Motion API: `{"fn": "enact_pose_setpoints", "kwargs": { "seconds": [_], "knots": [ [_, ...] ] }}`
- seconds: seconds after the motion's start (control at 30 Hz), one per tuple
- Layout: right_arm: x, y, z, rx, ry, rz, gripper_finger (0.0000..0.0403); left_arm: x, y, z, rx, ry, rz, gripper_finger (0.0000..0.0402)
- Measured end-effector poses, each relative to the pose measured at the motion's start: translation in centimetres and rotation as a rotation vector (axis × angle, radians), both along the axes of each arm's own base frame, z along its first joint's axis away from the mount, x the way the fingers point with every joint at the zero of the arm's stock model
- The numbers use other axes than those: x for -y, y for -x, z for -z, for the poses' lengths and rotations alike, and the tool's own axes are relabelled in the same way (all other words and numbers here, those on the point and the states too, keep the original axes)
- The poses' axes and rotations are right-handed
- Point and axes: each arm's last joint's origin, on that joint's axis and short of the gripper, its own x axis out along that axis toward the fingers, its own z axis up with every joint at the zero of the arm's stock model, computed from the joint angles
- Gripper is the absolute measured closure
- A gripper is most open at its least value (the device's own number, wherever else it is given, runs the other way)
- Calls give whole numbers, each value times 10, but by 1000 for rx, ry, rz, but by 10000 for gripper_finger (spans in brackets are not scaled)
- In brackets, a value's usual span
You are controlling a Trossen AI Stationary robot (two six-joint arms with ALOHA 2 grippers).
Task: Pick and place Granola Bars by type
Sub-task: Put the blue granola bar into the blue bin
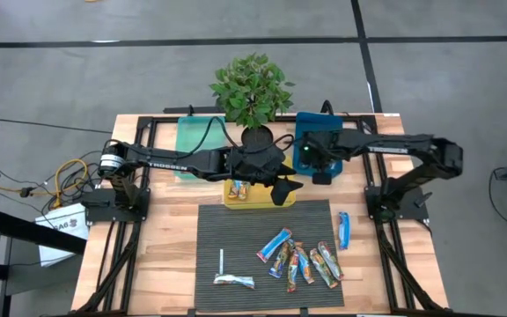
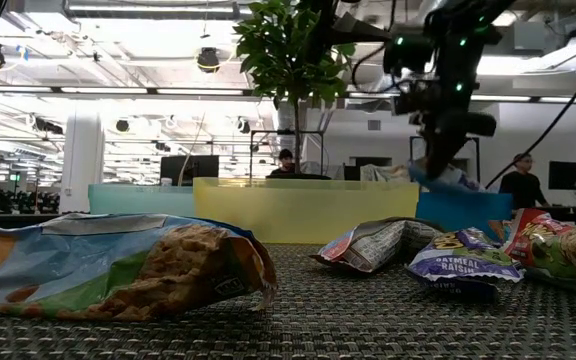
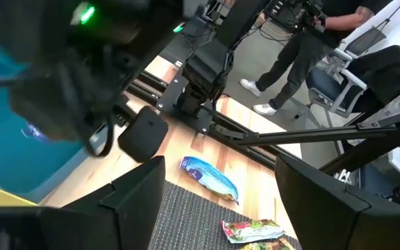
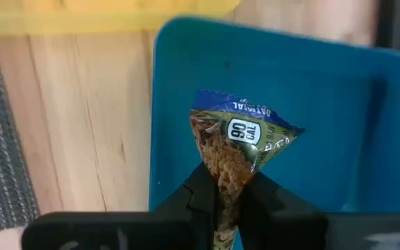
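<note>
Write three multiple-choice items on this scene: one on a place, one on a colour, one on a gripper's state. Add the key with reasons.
1. Where does the right gripper hang?
A. over the blue bin
B. over the mat
C. beside the plant

2. What colour is the middle bin?
A. red
B. yellow
C. white

3. What is the right gripper doing?
A. standing open
B. gripping a bar
C. gripping a cable

Key: A, the right wrist view shows blue bin beneath it; B, its wall is yellow in the low view; B, its fingers pinch a wrapper.
</note>
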Motion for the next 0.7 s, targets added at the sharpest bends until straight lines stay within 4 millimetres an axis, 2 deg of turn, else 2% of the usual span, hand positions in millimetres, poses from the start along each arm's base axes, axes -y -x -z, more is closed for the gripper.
{"fn": "enact_pose_setpoints", "kwargs": {
  "seconds": [0.3,0.5,0.7],
  "knots": [
    [13,-9,30,-121,-42,8,372,0,0,0,-5,0,1,136],
    [15,-11,38,-143,-64,15,371,0,0,1,-8,1,3,136],
    [16,-12,39,-121,-97,18,330,0,1,2,-22,1,4,136]
  ]
}}
